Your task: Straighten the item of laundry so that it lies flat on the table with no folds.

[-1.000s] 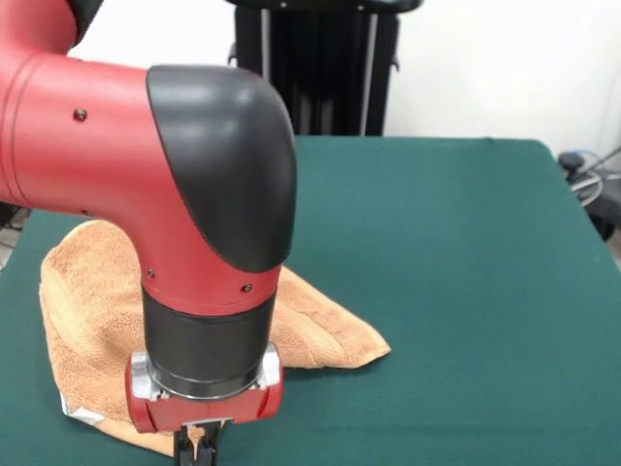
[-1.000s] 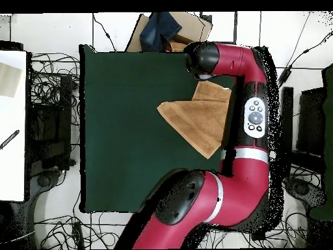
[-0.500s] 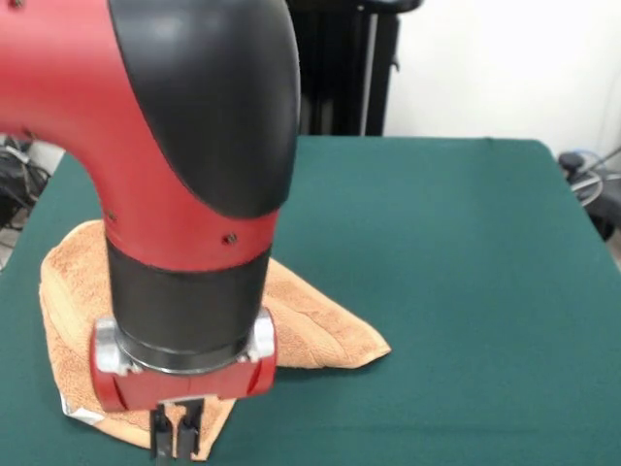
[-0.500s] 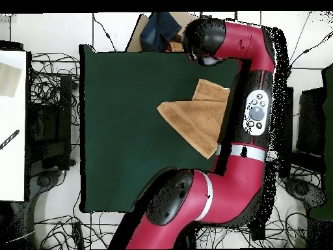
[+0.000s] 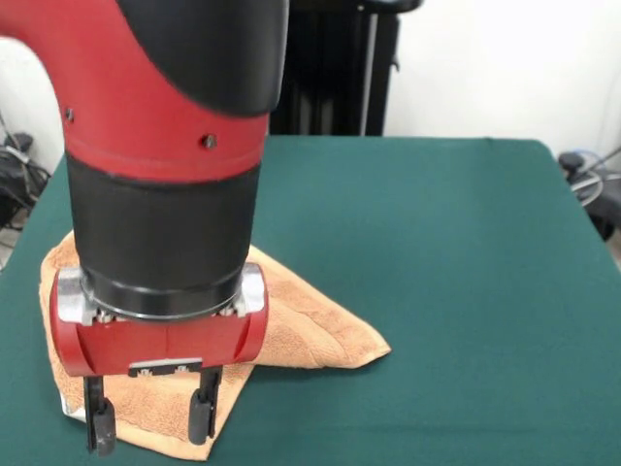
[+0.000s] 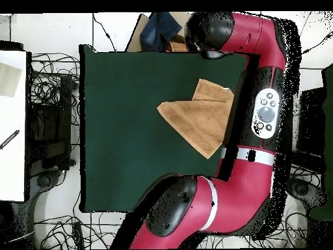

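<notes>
In the front view the red and black arm fills the upper left of the frame and points straight down. Its claw [image 5: 150,417] sits at the lower left with its two black fingers [image 5: 203,413] spread apart and holding nothing. The overhead view shows the arm bent along the right side.

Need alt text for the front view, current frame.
A red and black robot arm fills the left foreground, its open gripper hanging over the near corner of a folded peach-tan towel. The towel lies crumpled at the left of a dark green table, otherwise bare.
</notes>
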